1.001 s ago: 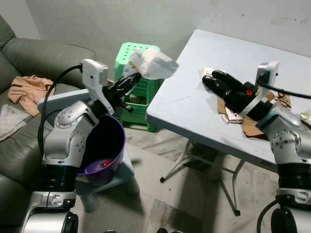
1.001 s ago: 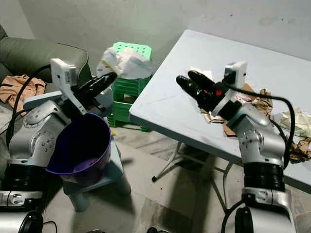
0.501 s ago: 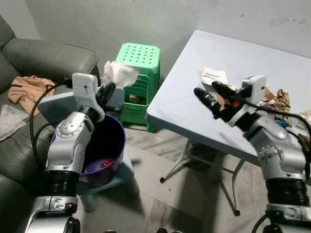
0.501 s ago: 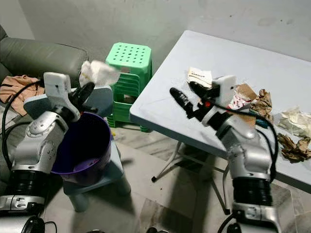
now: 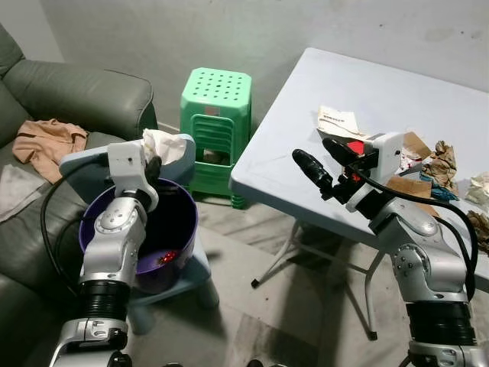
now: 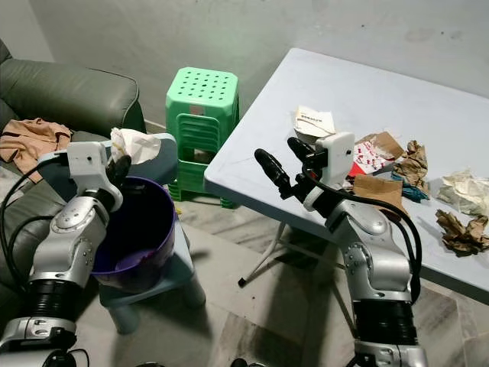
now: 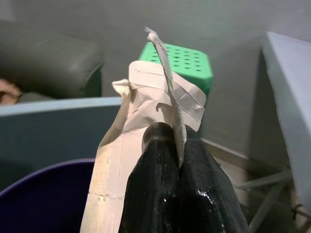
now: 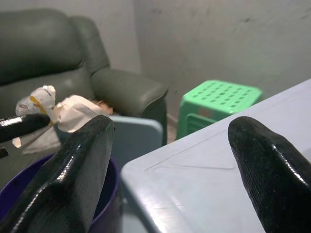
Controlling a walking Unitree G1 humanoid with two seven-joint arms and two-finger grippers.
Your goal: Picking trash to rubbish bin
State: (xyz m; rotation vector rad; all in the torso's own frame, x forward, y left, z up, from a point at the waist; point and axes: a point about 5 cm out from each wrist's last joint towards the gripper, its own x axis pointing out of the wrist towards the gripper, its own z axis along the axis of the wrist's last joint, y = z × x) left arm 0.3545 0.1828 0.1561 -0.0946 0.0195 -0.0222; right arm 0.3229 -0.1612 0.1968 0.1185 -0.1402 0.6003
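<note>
- While the left hand (image 7: 167,145) hovered above the rim of the purple bin (image 5: 182,222), its two black fingers were pinched together on a crumpled piece of white paper (image 5: 163,144), which stood up out of the fingertips just over the bin's far edge.
- That paper looked light and soft to me, creased and floppy, so a pinch on any fold would hold it; I judged it might cling to the fingers or drift past the rim once let go, rather than drop straight.
- Over at the corner of the white bench (image 6: 260,164), the right hand (image 6: 283,162) hung with its fingers spread wide and nothing between them.
- More trash lay further along the bench: a printed paper slip (image 5: 336,121), a flat bit of brown cardboard (image 6: 376,187) and several crumpled brown wads (image 6: 458,225), all looking just as light and easy to crush.
- Inside the bin I could make out something small and red (image 5: 166,258) at the bottom, but not what it was.
- Much of the bin's mouth was hidden behind the left arm, and the far end of the bench ran out of sight.
- Behind stood a green stool (image 5: 218,115) and a grey sofa (image 5: 69,88).
</note>
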